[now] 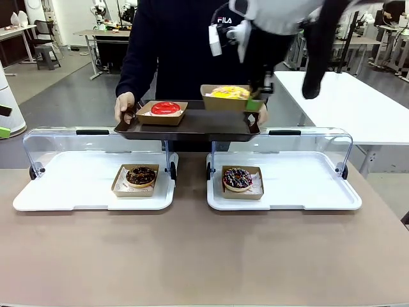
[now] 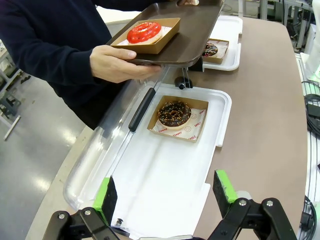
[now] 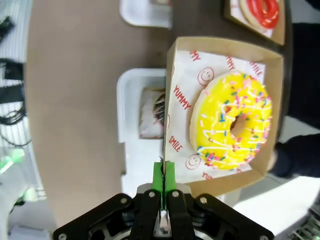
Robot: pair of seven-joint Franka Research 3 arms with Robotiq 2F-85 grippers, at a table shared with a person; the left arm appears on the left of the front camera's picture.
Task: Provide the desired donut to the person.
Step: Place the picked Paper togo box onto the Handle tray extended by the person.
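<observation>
The person (image 1: 182, 45) in a dark navy sweatshirt stands at the far side, holding a dark serving tray (image 1: 192, 128) with both hands. A red-glazed donut (image 1: 165, 108) in a cardboard box sits on the tray's left part. My right gripper (image 1: 254, 104) is shut on the rim of a cardboard box (image 3: 220, 55) with a yellow sprinkled donut (image 3: 232, 120), over the tray's right part. I cannot tell whether that box touches the tray. My left gripper (image 2: 165, 192) is open and holds nothing, high over the left white tray (image 2: 165, 190).
Two white trays with raised clear lids lie on the brown table. The left one (image 1: 77, 185) holds a chocolate donut (image 1: 140, 175) in a box, the right one (image 1: 307, 185) a dark sprinkled donut (image 1: 238, 178). The person's hand (image 2: 117, 62) grips the dark tray's edge.
</observation>
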